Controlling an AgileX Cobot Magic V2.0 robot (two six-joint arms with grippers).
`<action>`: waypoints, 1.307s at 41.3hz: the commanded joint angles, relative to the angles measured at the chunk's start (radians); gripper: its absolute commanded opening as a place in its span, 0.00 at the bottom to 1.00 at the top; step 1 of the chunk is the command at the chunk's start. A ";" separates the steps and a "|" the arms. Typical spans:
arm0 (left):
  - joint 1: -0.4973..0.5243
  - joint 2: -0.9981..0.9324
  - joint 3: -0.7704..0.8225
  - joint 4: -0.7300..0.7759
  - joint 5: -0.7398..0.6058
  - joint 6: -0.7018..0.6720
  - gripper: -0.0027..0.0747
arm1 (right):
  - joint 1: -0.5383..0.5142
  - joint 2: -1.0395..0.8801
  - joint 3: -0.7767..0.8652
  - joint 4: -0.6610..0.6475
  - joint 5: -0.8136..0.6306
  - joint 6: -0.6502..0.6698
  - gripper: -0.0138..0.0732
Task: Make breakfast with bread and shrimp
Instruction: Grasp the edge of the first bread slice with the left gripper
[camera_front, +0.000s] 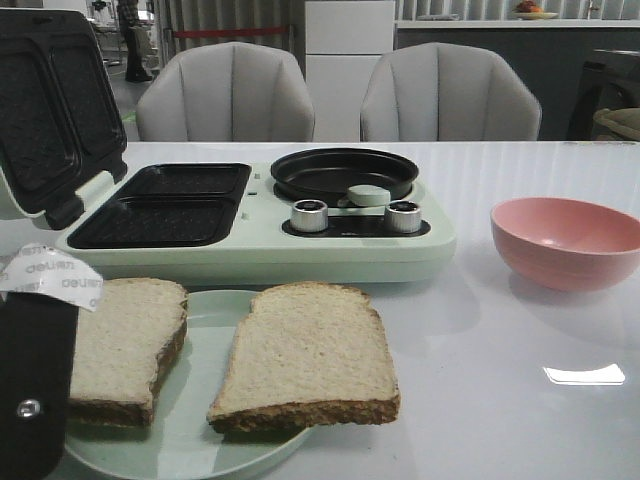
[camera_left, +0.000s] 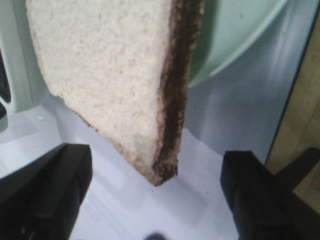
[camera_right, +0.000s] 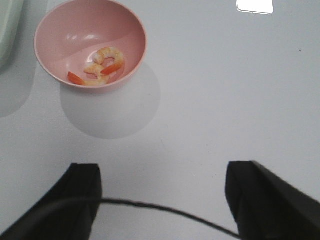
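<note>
Two slices of bread lie on a pale green plate (camera_front: 208, 330) at the table's front: a left slice (camera_front: 120, 345) and a right slice (camera_front: 305, 355). My left gripper (camera_left: 157, 200) is open, low at the left slice's (camera_left: 110, 75) near corner; its fingers (camera_left: 45, 190) stand wide on either side without touching it. The shrimp (camera_right: 102, 67) lie in a pink bowl (camera_right: 60, 35) on the right. My right gripper (camera_right: 160, 200) hangs open over bare table, short of the bowl. In the front view the bowl's inside is hidden.
A pale green breakfast maker (camera_front: 250, 250) stands behind the plate, its lid (camera_front: 50, 110) raised at the left, with dark sandwich plates (camera_front: 165, 205) and a round black pan (camera_front: 345, 172). The pink bowl (camera_front: 565, 245) sits to its right. A thin black cable (camera_right: 165, 210) crosses between the right fingers.
</note>
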 joint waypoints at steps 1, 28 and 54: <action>0.003 0.005 -0.021 0.110 0.057 -0.095 0.77 | -0.004 -0.002 -0.029 -0.026 -0.060 -0.009 0.86; 0.039 0.050 -0.035 0.239 0.050 -0.174 0.36 | -0.004 -0.002 -0.029 -0.026 -0.059 -0.009 0.86; -0.079 -0.107 -0.037 0.216 0.176 -0.174 0.16 | -0.004 -0.002 -0.029 -0.026 -0.059 -0.009 0.86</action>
